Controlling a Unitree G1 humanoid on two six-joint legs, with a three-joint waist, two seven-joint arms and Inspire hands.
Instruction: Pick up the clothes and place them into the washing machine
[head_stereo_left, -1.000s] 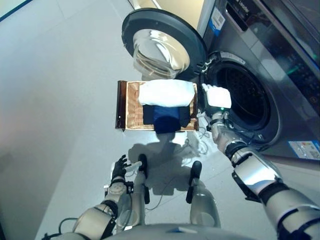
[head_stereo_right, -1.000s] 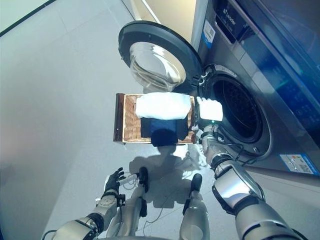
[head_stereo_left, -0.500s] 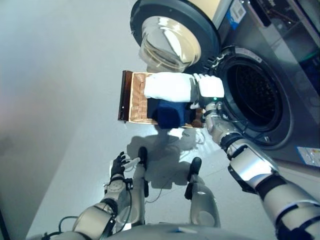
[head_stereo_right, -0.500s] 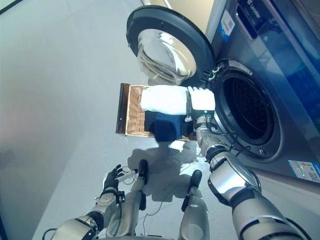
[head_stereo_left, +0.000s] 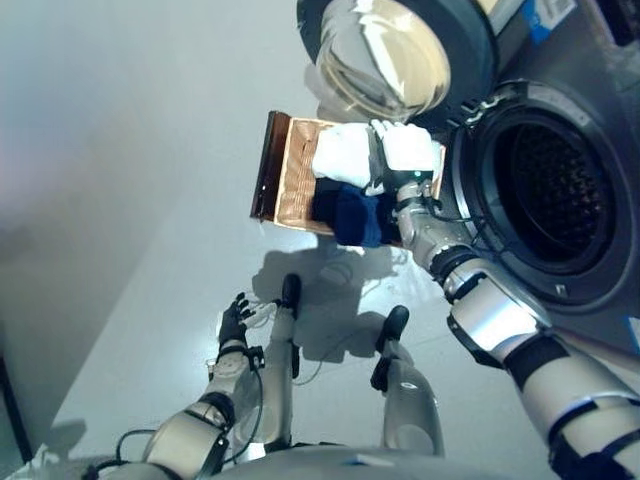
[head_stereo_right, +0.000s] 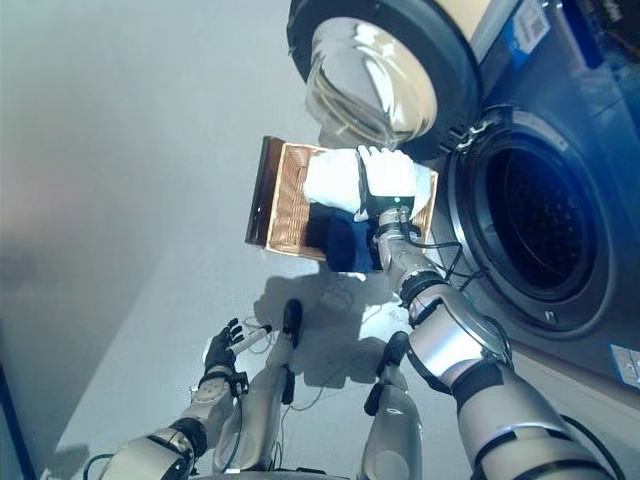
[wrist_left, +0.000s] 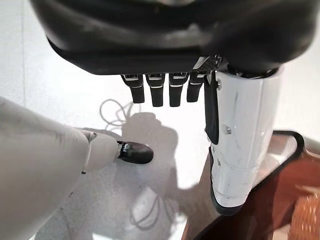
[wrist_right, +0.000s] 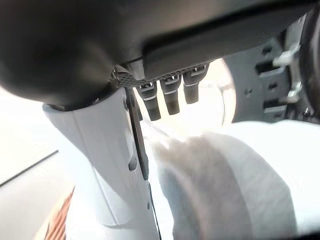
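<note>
Item: right hand (head_stereo_left: 405, 150). A second ago it hung at the mouth of the washing machine (head_stereo_left: 560, 200), beside the basket; we now log it over the basket (head_stereo_left: 285, 180), lying on the white garment (head_stereo_left: 340, 155). Its wrist view shows straight, spread fingers (wrist_right: 170, 97) reaching over the pale cloth, nothing pinched.

Item: clothes. The white garment lies on top in the basket, a dark blue garment (head_stereo_left: 355, 215) under it at the near edge. Both are in the basket, on a brown wooden stand just beside the open door (head_stereo_left: 385, 60); none is in the drum.

Item: left hand (head_stereo_left: 235, 320). Well above the floor, fingers relaxed and straight, holding nothing.

Reading: we judge the reach complete and the grasp not yet made. Closing the fingers on the white cloth looks the next need, then a short carry to the drum.
</note>
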